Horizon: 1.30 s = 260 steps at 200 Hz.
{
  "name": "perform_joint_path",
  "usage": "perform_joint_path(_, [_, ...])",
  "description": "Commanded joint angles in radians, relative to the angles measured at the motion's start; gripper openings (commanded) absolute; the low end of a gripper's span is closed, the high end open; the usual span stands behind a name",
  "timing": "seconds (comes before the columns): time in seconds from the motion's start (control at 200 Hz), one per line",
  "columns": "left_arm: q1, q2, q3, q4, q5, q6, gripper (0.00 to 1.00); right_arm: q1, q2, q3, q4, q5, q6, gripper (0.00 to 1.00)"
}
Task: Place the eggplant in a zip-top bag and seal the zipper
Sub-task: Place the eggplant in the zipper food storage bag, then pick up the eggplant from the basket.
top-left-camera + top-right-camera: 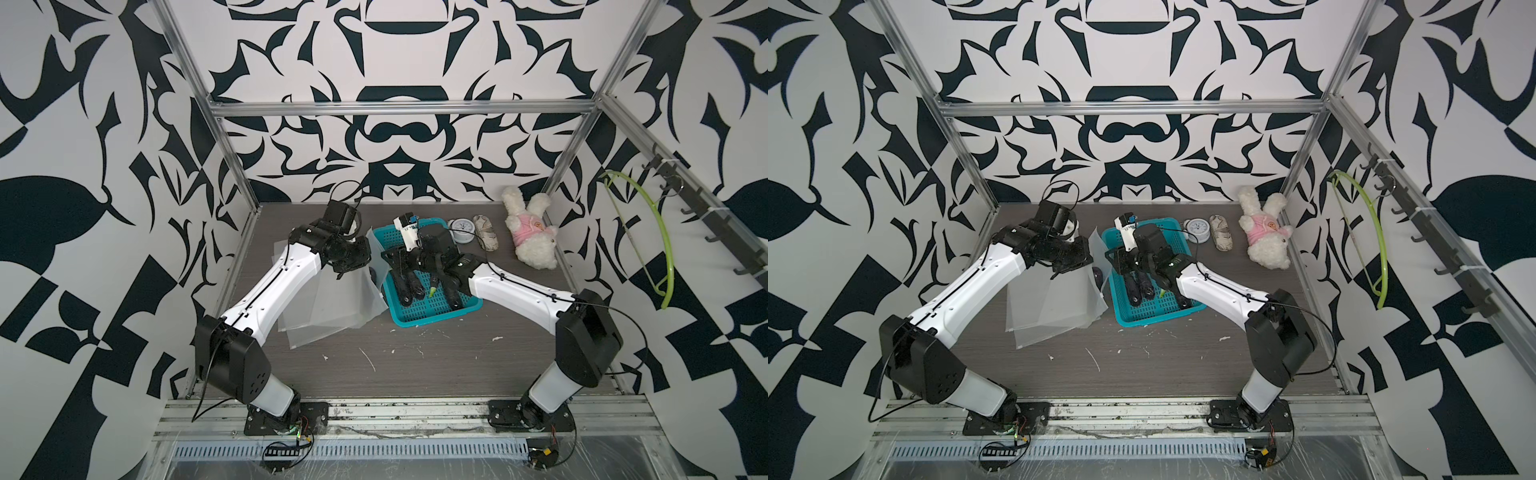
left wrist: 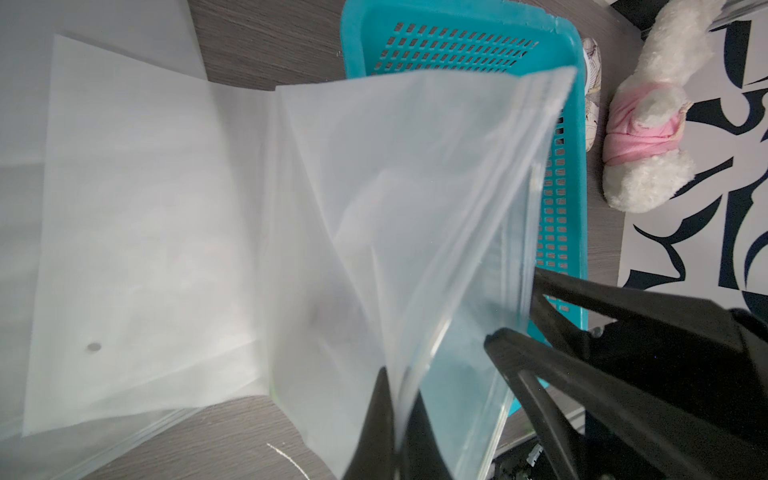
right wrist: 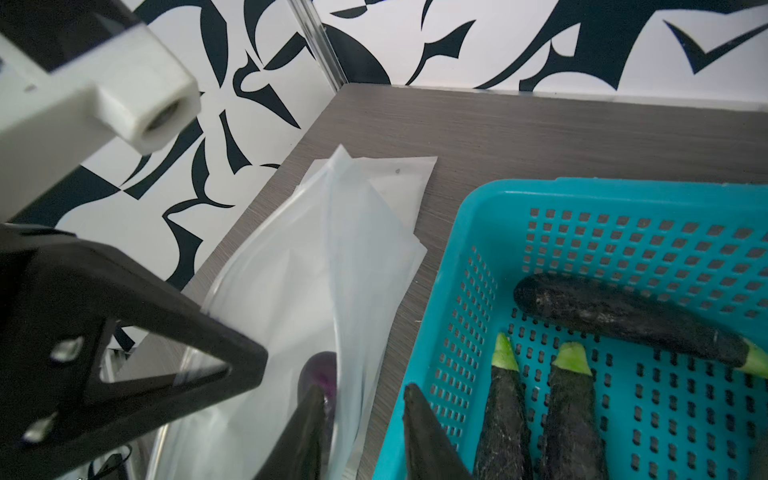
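Across the surface, in both top views, your open room lies at 6 o'clock of the teal basket: bare wood with white flecks. At its 9 o'clock, stacked bags lie flat, their edges just beside the basket's wall. At 1 to 2 o'clock a dial, a wrapped bundle and a plush toy crowd the back edge. Your left arm reaches in from 7 o'clock, wrist bent over the bags, left end effector pointing toward the basket. Your right arm crosses the basket from 4 o'clock, right end effector at the 9 o'clock rim.

From the left wrist, you see the left end effector clamped shut on the zip-top bag, holding its zipper edge raised beside the basket.

From the right wrist, the right end effector has its fingers parted and empty, one at the bag's mouth, one at the basket rim. The eggplant sits inside the bag; five other eggplants lie in the basket.
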<state>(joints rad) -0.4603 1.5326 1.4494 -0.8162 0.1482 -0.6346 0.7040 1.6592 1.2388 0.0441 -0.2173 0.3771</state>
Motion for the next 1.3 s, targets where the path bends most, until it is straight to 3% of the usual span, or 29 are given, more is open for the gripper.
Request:
perform_joint_path(0.0, [0.007,-0.012,0.032,-0.024,-0.023,0.019,0.00,0.004,0.004,0.051,-0.010,-0.015,0.014,0.27])
perform_joint_path(0.38, [0.008,0.034,0.009,-0.006,0.003,0.039,0.00,-0.030,-0.074,0.038,-0.121,-0.004,-0.003,0.41])
perform_joint_path(0.635, [0.008,0.050,0.014,-0.003,0.026,0.052,0.00,-0.103,-0.108,-0.005,-0.269,0.165,0.028,0.49])
perform_joint_path(0.97, [0.008,0.048,0.002,-0.003,0.027,0.058,0.00,-0.156,0.074,0.124,-0.459,0.367,0.010,0.64])
perform_joint_path(1.2, [0.008,0.038,-0.032,0.052,0.035,0.047,0.00,-0.158,0.206,0.225,-0.496,0.471,0.031,0.65])
perform_joint_path(1.295, [0.008,0.037,-0.039,0.058,0.035,0.047,0.00,-0.176,0.260,0.267,-0.529,0.447,0.053,0.66])
